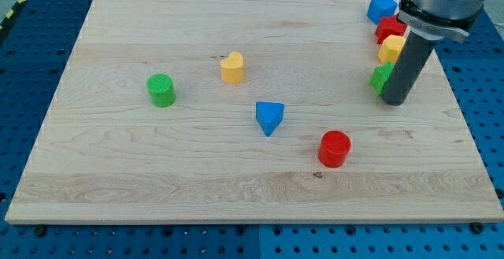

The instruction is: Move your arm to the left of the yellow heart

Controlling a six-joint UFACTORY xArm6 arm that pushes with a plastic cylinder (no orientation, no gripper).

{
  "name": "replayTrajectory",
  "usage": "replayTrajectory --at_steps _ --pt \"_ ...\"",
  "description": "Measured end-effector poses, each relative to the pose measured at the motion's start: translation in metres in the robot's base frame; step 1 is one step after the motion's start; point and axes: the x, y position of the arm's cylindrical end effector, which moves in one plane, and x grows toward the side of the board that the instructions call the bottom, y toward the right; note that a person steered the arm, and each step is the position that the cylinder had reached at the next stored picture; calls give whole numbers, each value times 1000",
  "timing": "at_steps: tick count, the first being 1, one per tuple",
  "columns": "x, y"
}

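Observation:
The yellow heart [232, 67] lies on the wooden board [142, 164], a little above the middle. My tip [394, 101] is at the view's right, far to the right of the heart and slightly lower. The rod stands right beside a green block [381, 77], partly covering it. A blue triangle [269, 117] lies below and right of the heart. A green cylinder [161, 90] lies to the heart's left.
A red cylinder [335, 148] sits lower right of the middle. A column of blocks runs down the right side: a blue block [382, 9], a red block [389, 29], a yellow block [391, 49], then the green one. Blue perforated table surrounds the board.

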Motion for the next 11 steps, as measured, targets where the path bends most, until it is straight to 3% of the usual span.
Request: replayTrajectory --at_steps 3,5,7,9,11 --pt "-17 1" --pt "17 -111" --pt "12 -272" --pt "-53 -303" --pt "-75 -299"
